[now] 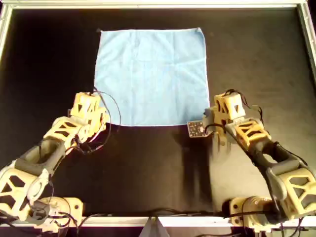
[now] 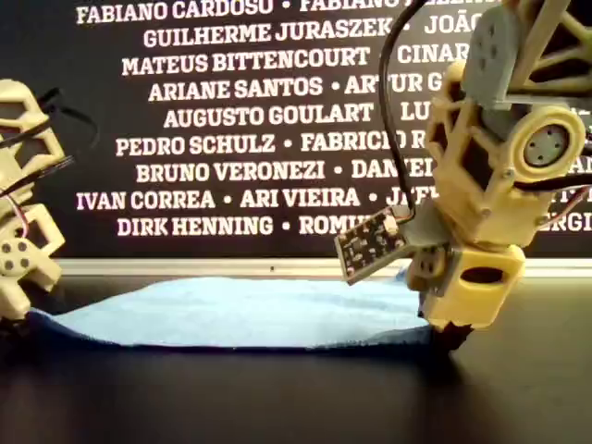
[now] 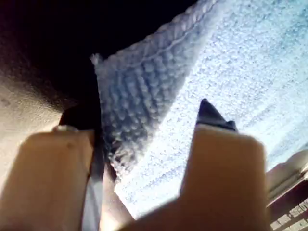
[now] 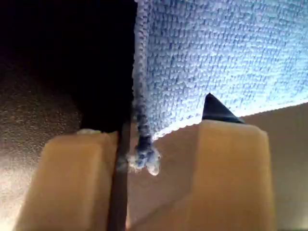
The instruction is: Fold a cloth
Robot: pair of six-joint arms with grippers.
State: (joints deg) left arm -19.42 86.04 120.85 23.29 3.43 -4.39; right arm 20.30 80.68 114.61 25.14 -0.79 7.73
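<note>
The cloth lies spread flat on the black desk, a sky-blue square in the far half of the overhead view, with its near edge running between the two arm heads. One arm reaches in from the overhead view's left and ends at the cloth's near corner on that side. The other arm comes in from the overhead view's right and ends at the opposite near corner. The wrist views do not settle which of them is first or second.

My first gripper has its jaws spread. A cloth corner sits in the gap, curled up and resting against one jaw. My second gripper also has its jaws spread, and a frayed cloth corner hangs just beside one jaw, apart from the other.

In the exterior view the cloth lies low on the desk, with an arm head at each end of its near edge. A small circuit board juts from the arm on the exterior view's right. Behind stands a dark panel printed with white names.
</note>
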